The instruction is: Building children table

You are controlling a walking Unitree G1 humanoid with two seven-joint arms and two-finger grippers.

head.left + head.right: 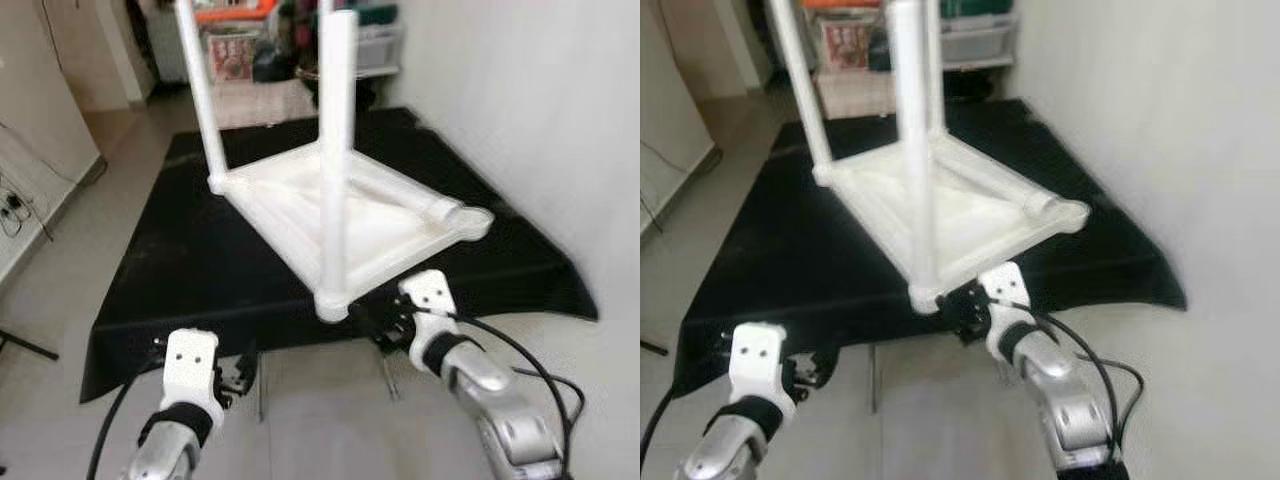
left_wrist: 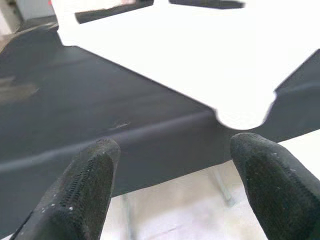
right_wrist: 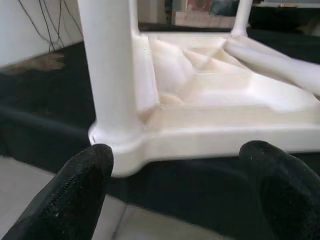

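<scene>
A white plastic children's table (image 1: 380, 235) lies upside down on a black-covered platform (image 1: 200, 260). Its near leg (image 1: 337, 150) stands upright at the near corner, and a far-left leg (image 1: 203, 90) stands upright too. Another leg (image 1: 425, 203) lies loose across the underside at the right. My right gripper (image 1: 385, 322) hovers open just in front of the near corner, level with the table's rim (image 3: 210, 137), with nothing between its fingers. My left gripper (image 1: 236, 372) is lower and to the left, open, pointing at the platform's front edge (image 2: 130, 130).
A white wall (image 1: 540, 110) runs close along the right of the platform. Storage boxes (image 1: 235, 50) and clutter stand beyond its far end. Cables (image 1: 15, 210) lie by the left wall. Pale floor (image 1: 320, 420) lies in front, and thin metal supports (image 1: 262, 385) stand under the platform's front edge.
</scene>
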